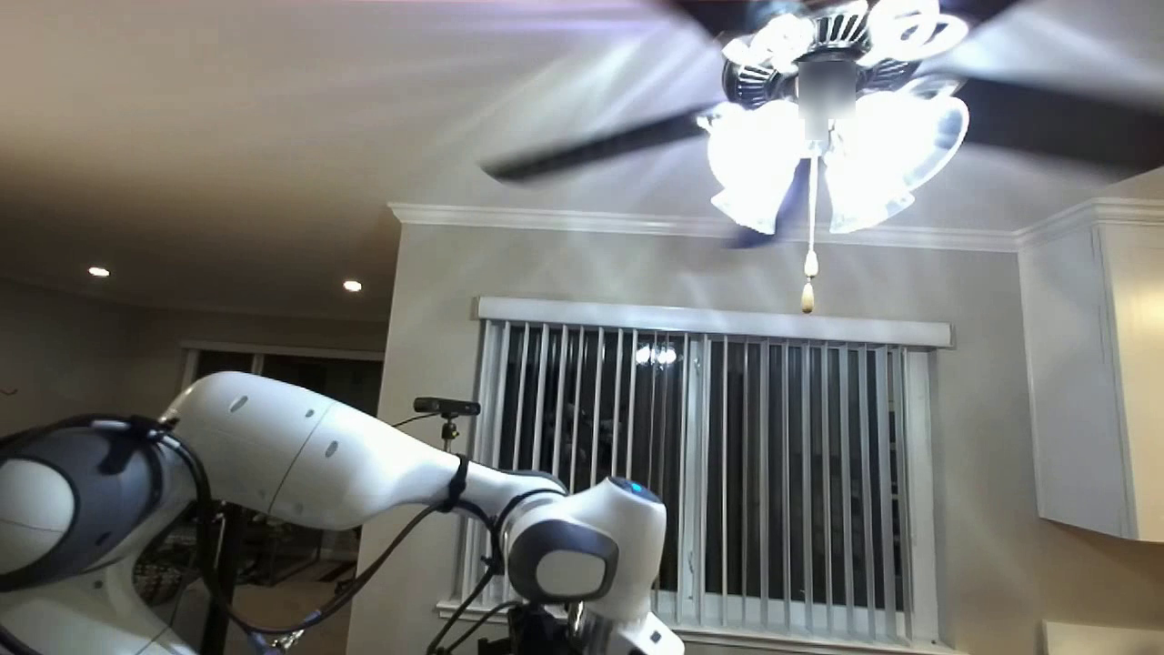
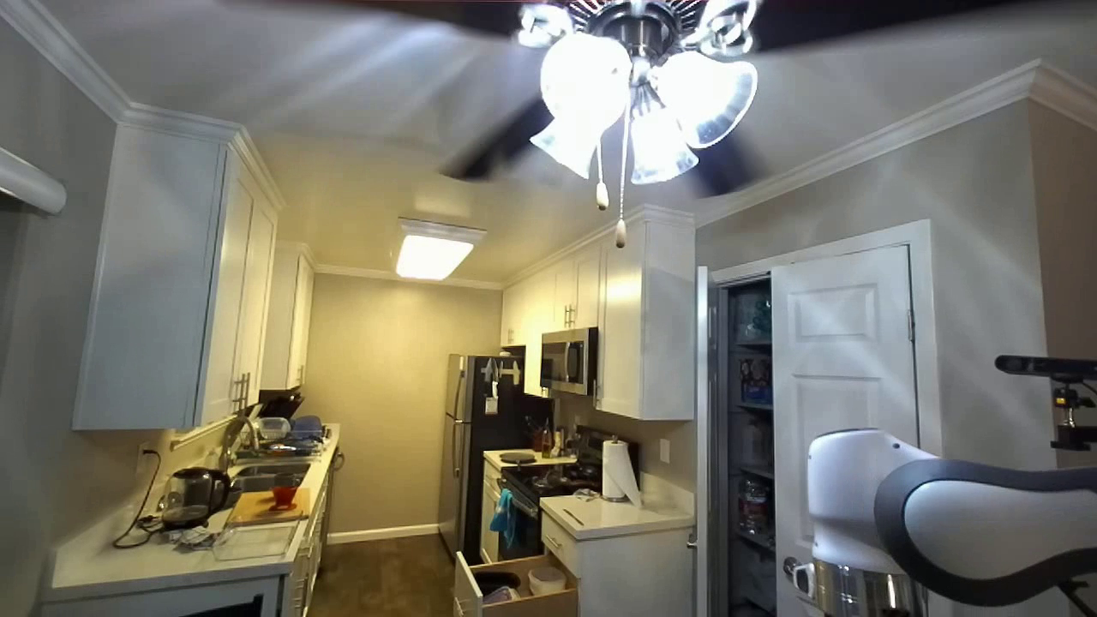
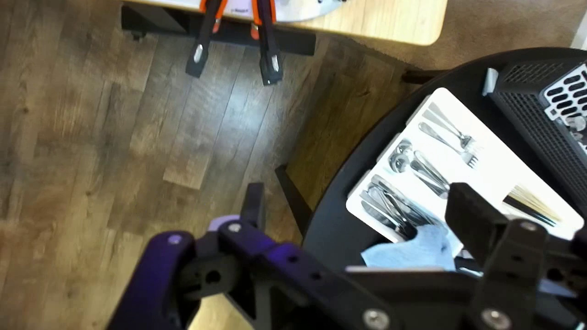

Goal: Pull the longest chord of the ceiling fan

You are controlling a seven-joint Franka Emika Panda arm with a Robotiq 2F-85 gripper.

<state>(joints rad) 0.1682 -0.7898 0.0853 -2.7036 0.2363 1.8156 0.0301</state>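
The ceiling fan [image 1: 827, 86] hangs high at the right in an exterior view and at the top middle in an exterior view [image 2: 638, 34]. Its dark blades are blurred and its shades glow brightly. The longest chord [image 1: 807, 298] hangs below the shades with a pale fob at its tip; it also shows in an exterior view [image 2: 620, 233], lower than the shorter pull chain [image 2: 602, 195]. My gripper [image 3: 360, 208] is open in the wrist view, with nothing between its fingers. It points down at the floor and table, far below and apart from the chord. Its fingers are hidden in both exterior views.
A black round table [image 3: 337, 229] holds a white cutlery tray [image 3: 458, 156] and a blue cloth [image 3: 412, 250]. A wooden tabletop [image 3: 399, 27] with orange-black clamps is at the top. Blinds [image 1: 709, 473], white cabinets [image 2: 163, 283] and a camera on a stand [image 1: 446, 407] stand around the arm.
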